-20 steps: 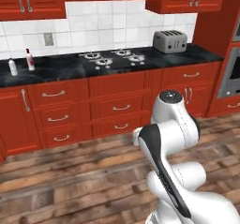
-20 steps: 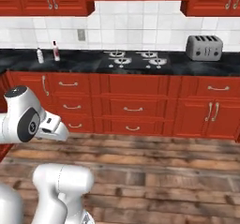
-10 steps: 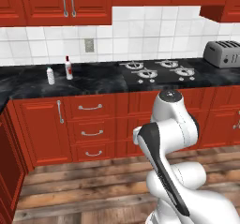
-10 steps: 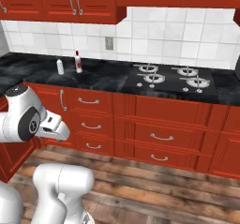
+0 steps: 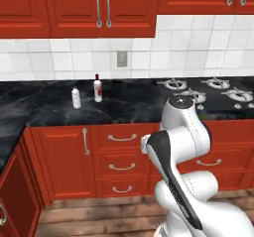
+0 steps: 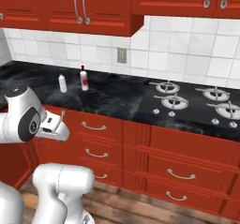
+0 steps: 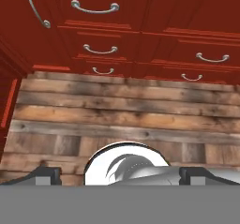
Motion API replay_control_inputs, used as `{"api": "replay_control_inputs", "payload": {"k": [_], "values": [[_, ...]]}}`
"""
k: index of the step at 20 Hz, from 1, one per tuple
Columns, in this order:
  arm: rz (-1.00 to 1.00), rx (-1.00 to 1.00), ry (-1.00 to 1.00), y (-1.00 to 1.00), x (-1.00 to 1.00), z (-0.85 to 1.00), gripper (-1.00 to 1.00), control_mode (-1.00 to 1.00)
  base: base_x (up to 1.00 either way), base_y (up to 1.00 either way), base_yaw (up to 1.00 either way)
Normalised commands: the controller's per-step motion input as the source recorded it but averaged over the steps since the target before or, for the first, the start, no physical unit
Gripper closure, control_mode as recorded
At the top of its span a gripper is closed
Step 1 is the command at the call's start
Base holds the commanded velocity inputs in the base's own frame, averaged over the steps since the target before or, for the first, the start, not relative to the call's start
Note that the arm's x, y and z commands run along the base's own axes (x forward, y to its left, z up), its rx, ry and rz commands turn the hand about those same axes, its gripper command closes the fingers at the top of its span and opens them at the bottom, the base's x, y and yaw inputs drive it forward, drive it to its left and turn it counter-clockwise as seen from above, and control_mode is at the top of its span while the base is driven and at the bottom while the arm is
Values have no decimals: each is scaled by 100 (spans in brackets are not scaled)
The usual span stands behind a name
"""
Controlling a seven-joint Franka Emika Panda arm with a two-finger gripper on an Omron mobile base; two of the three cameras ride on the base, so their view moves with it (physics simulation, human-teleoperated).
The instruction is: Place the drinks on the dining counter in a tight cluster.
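Note:
Two drinks stand side by side on the black counter point(image 5: 124, 107) under the red wall cabinets: a white bottle with red cap and label point(image 5: 97, 89) point(image 6: 84, 79) and, to its left, a paler bottle point(image 5: 76, 97) point(image 6: 62, 83). The dining counter is out of view. My arm is folded in front of the base, well short of the bottles, and the hand point(image 6: 54, 127) hangs below counter height. In the hand view my gripper point(image 7: 121, 176) points down at the wooden floor, open, with nothing between its fingertips point(image 7: 47, 174).
A gas hob with several burners point(image 5: 198, 89) point(image 6: 187, 99) lies right of the bottles. Red drawers with metal handles point(image 5: 121, 138) point(image 7: 95, 6) run below the counter. The counter turns a corner at the left point(image 5: 10, 132). Wooden floor point(image 7: 122, 115) lies beneath.
The whole picture has shifted: the base has driven left and closer to the counter, so the bottles appear larger and nearer the middle and the toaster has left view. The arm's pose is unchanged.

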Motion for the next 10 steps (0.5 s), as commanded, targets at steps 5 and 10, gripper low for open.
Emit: {"api": "replay_control_inputs", "payload": {"k": [5,10], "values": [[0,0,0,0,0,0,-100,100,100,57,1],[0,0,0,0,0,0,-100,100,100,53,-13]]}}
